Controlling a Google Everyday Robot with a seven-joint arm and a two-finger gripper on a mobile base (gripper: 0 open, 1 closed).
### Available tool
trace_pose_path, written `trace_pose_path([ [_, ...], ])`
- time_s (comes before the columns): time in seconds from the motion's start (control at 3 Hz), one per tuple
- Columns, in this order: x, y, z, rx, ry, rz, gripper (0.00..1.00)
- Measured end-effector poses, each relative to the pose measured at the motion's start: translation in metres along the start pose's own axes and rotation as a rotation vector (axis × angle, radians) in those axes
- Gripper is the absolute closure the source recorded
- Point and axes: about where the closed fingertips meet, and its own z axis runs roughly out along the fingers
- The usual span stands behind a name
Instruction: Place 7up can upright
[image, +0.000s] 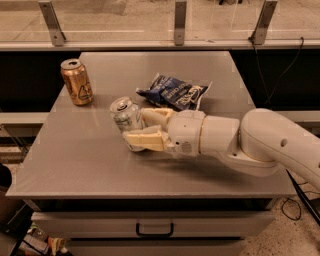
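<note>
Find the silvery-white, green-marked aluminium 7up can near the centre of the grey table, tilted toward the far left corner, clamped across its body by the cream two-finger gripper. Treat as light, thin-walled, slick, dentable. Hold mid-body with moderate force.

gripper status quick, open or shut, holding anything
Gripper: shut on the 7up can, which is tilted, over the middle of the table.
</note>
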Motion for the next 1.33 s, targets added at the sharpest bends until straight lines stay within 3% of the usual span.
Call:
trace_pose_path([
  [0.67,0.0217,-0.0033,-0.0171,0.046,-0.075,0.029,1.00],
  [1.33,0.0195,-0.0020,-0.0156,0.042,-0.075,0.028,0.60],
])
